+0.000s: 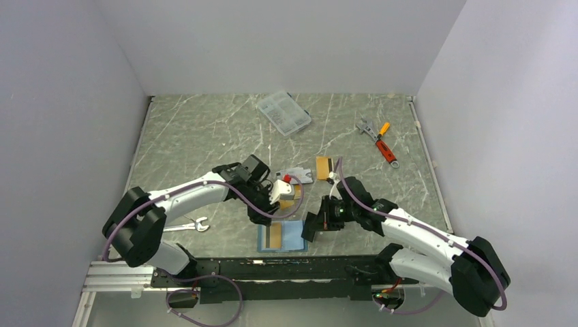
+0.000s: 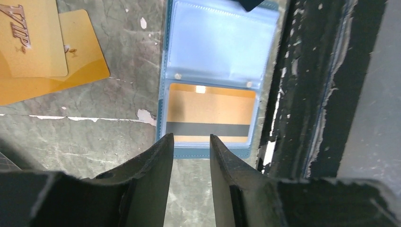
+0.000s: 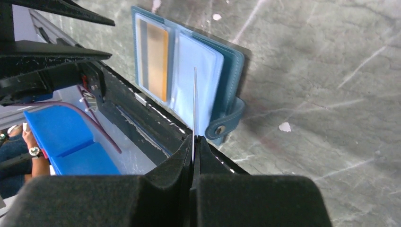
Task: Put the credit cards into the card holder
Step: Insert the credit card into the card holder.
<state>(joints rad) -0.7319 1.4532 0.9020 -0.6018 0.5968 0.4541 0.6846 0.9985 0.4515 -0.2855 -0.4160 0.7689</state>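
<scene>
Left pincer: we are seeing the left gripper [image 2: 191,138] standing partly open with nothing between its fingers, poised at one edge of the card holder [image 1: 294,235].
Right pincer: we are seeing the right gripper [image 3: 194,138] pressing its jaws fully together on a thin black card [image 3: 194,104] that is showing edge-on.
Card holder: we are finding it lying open and flat at the near edge of the table [image 1: 204,136], between the two grippers, with its snap tab [image 3: 226,124] pointing toward the right gripper.
Stored card: we are seeing an orange striped card [image 2: 208,106] sitting inside the clear pocket nearest the left gripper.
Loose cards: we are spotting two gold cards [image 2: 56,71] overlapping just beside the holder. An orange card [image 1: 323,167] and a silver-grey card [image 1: 295,175] are lying farther back.
</scene>
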